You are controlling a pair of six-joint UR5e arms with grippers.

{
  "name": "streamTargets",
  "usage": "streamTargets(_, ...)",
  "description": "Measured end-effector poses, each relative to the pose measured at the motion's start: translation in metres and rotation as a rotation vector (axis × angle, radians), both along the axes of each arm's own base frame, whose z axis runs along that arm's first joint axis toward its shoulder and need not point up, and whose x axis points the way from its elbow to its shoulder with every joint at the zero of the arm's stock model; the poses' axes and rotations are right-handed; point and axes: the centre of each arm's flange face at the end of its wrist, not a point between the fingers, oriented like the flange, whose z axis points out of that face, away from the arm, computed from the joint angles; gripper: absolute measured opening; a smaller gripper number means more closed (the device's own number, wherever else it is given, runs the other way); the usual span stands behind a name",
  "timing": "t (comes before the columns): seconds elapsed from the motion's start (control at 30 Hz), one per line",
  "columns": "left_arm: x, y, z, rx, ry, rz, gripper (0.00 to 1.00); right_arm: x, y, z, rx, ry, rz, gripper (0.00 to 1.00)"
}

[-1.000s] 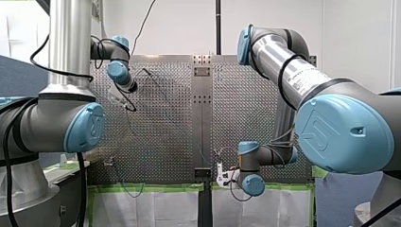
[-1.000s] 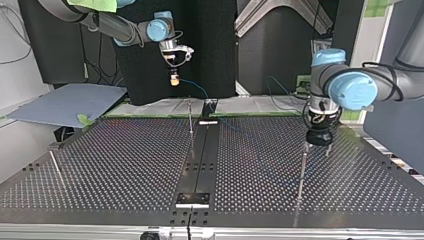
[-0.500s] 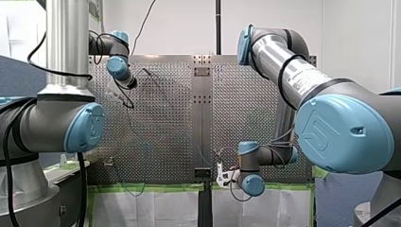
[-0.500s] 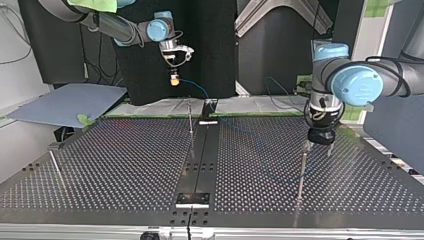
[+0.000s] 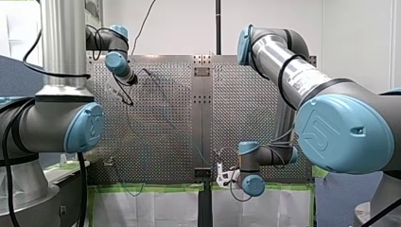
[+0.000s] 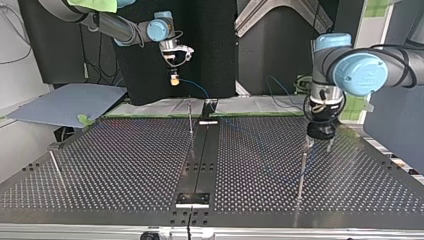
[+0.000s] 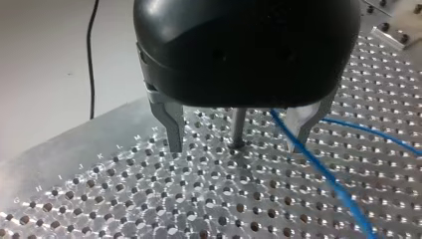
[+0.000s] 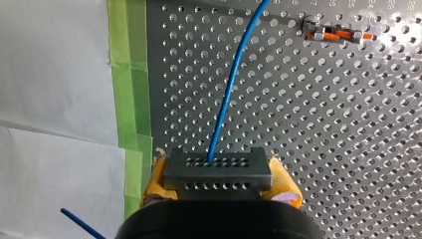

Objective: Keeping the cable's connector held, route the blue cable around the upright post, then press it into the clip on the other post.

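Note:
My right gripper [image 8: 219,180] is shut on the grey connector [image 8: 218,169], clamped between its yellow pads. The blue cable [image 8: 229,89] leaves the connector and runs over the perforated table. In the top view my right gripper [image 6: 173,78] hangs above the table's far edge, and the cable [image 6: 195,87] trails from it. My left gripper [image 7: 236,147] is open, with a metal finger on each side of the upright post [image 7: 238,127]. The cable [image 7: 318,169] passes close by one finger. A post with an orange clip [image 8: 333,34] stands ahead of my right gripper.
Green tape [image 8: 130,74] edges the table under my right gripper. In the top view a thin post [image 6: 190,117] stands near the middle rail [image 6: 200,165], and another rod [image 6: 56,167] at the left. A grey board [image 6: 65,102] lies beyond the table's left corner.
My left arm's wrist has shifted upward in the front view, while its gripper stays open around the post. My right arm holds still with the connector.

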Motion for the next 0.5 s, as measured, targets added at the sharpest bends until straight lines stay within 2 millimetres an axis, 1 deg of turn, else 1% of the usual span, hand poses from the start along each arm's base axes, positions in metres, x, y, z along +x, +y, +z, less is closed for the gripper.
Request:
streamTargets(0.13, -0.006, -0.002, 0.005, 0.003, -0.012, -0.009, 0.98, 0.0, 0.0, 0.0, 0.001, 0.0, 0.0, 0.0)
streamTargets(0.5, -0.033, -0.01, 0.04, 0.02, -0.068, -0.027, 0.98, 0.0, 0.0, 0.0, 0.002, -0.002, 0.003, 0.0)
